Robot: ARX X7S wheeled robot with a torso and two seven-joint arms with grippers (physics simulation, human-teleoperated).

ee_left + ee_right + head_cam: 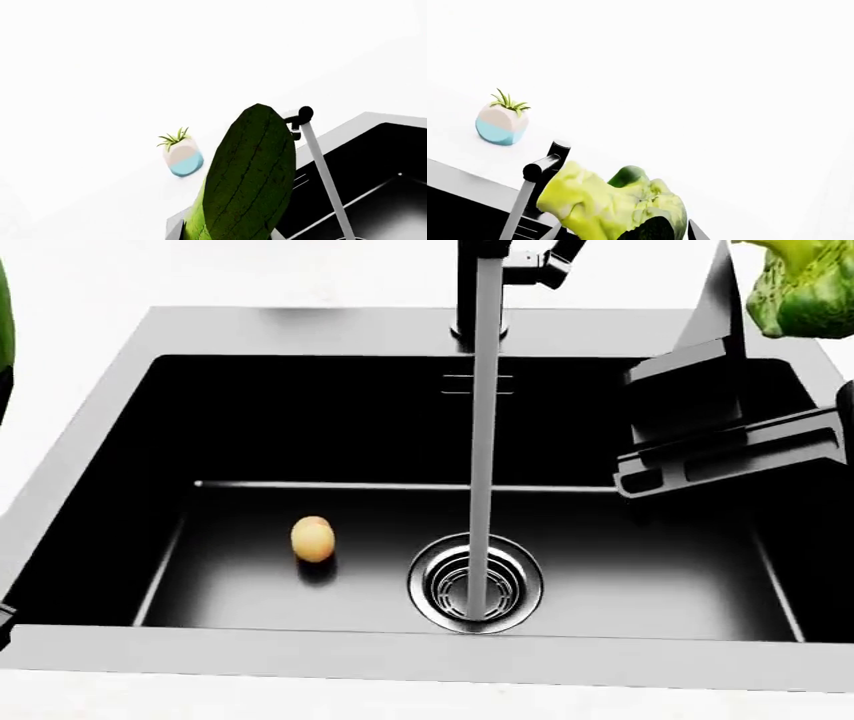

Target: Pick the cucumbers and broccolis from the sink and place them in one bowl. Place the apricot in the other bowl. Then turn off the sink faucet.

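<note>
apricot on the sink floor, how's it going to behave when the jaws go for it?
Probably rolls: the apricot is small, egg-shaped and lies loose on the flat sink floor, clear of the walls. Likely slick too, since water is running into the drain beside it. It looks smooth and soft-skinned, so a gentle, centred grip seems wise.

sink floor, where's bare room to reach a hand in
Free: the floor right of the drain, and the left strip between the apricot and the sink wall. Crowded mid-basin, where the water stream falls.
</note>
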